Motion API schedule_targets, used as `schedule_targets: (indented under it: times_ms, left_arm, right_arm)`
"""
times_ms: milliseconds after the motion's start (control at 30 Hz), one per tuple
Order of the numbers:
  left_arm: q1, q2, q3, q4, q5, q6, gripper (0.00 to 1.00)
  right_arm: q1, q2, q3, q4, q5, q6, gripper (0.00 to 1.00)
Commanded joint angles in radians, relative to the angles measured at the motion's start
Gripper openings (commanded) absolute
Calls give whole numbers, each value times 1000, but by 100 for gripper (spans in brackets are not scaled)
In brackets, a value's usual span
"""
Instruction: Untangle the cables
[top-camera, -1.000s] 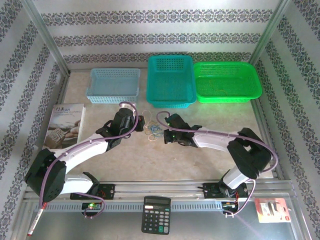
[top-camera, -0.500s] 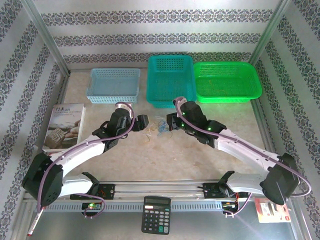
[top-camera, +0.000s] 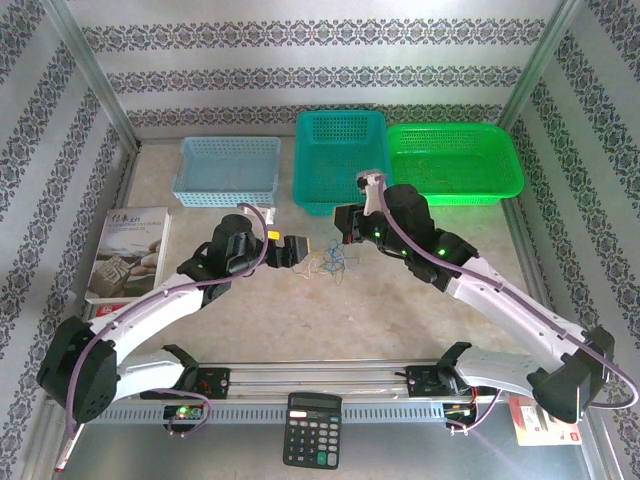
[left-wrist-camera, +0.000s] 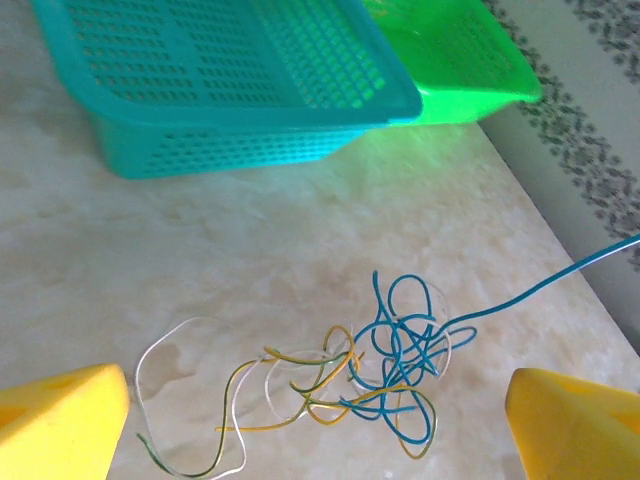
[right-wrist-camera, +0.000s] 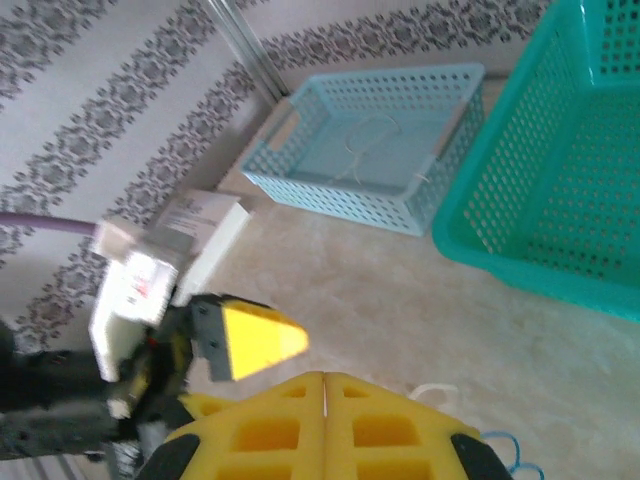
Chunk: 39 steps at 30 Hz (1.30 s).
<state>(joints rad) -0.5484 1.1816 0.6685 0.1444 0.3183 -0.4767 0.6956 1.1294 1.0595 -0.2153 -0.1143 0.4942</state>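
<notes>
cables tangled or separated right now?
Tangled. The cables lie as one knot on the table: blue, yellow and clear strands cross each other; one blue end trails away.

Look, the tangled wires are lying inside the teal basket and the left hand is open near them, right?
No. The cables lie on the table, in front of the teal basket, not inside it, as the left wrist view shows. The left hand is indeed open near them.

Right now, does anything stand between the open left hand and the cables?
Nothing visible does. In the left wrist view, bare table lies between the left hand and the cables. The teal basket stands farther back, beyond the tangle and off that path.
</notes>
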Motion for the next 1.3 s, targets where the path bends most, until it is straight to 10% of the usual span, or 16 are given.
schedule_targets:
  times_ms: [0, 700, 1033, 1267]
  left_arm:
    - [5, 19, 31, 97, 132, 36, 97]
    - [-101, 245, 141, 252, 114, 46, 95]
    - [-105, 403, 77, 364, 91, 10, 47]
    - [-107, 445, -20, 419, 107, -19, 41]
  right_arm:
    - [-11, -26, 58, 14, -32, 14, 0]
    - [29, -33, 74, 71, -43, 75, 0]
    - [-1, -35, 145, 139, -84, 124, 0]
    - [-107, -31, 228, 195, -120, 169, 0]
